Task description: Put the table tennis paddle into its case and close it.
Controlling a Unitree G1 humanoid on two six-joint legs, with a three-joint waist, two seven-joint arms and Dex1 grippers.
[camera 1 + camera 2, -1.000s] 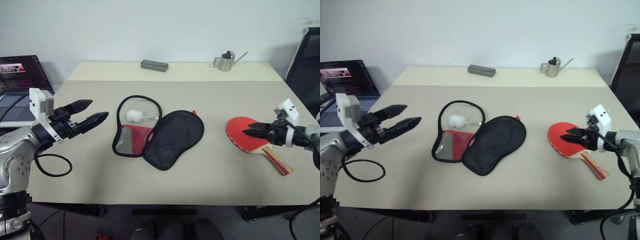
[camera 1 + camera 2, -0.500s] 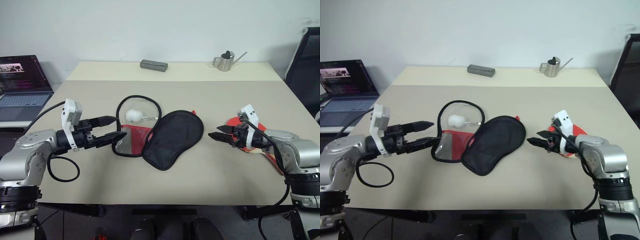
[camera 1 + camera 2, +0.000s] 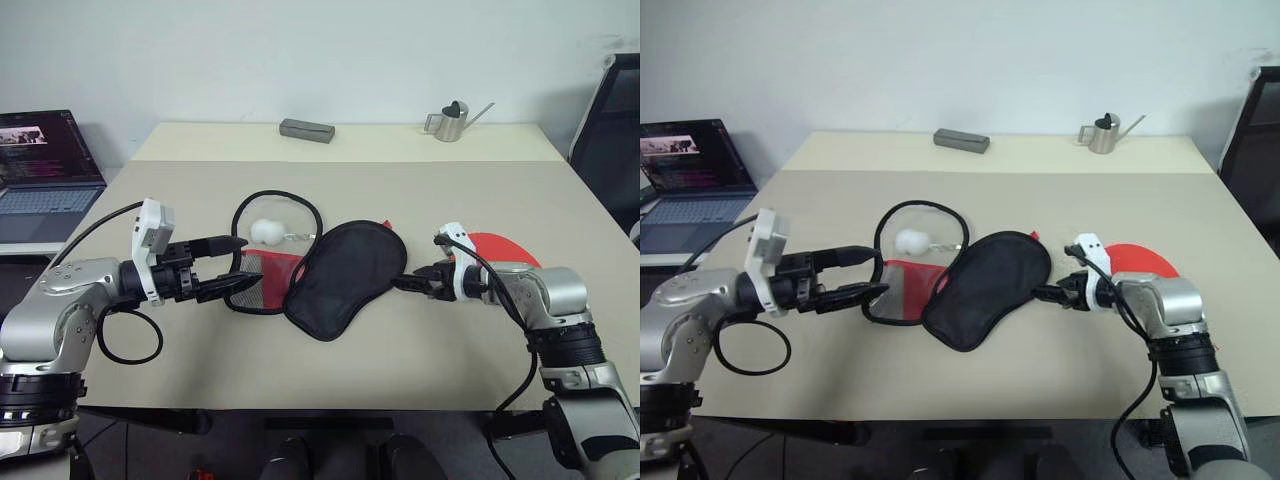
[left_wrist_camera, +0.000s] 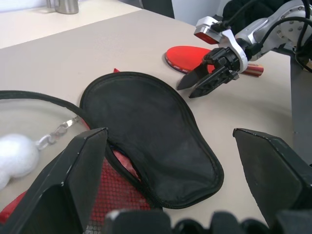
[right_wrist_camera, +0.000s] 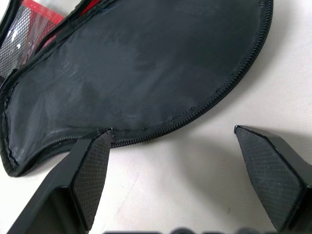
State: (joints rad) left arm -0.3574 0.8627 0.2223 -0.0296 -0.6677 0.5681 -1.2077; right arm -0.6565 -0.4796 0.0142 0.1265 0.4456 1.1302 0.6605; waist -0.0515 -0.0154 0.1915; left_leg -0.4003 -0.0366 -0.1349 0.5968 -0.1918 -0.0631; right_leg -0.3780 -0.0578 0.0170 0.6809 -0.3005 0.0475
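Observation:
The case lies unzipped at the table's centre, its black flap (image 3: 345, 278) folded out to the right of the red mesh half (image 3: 262, 275), with a white pom-pom (image 3: 266, 231) inside the zipper loop. My left gripper (image 3: 245, 264) is open, its fingertips over the mesh half's left rim. My right gripper (image 3: 403, 285) is open and empty, its fingertips (image 5: 92, 163) at the black flap's right edge. The table tennis paddle (image 4: 187, 52) lies flat on the table behind my right wrist. Its red blade (image 3: 503, 247) is partly hidden by the arm.
A laptop (image 3: 45, 165) stands off the table's left side. A grey box (image 3: 308, 131) and a small metal watering can (image 3: 455, 122) sit along the far edge. A black chair (image 3: 612, 120) is at the far right. A black cable loops below my left arm (image 3: 128, 342).
My right gripper has left the paddle, opened, and moved left to the black flap's edge. My left gripper has swung right to the case's mesh side. The paddle stays put.

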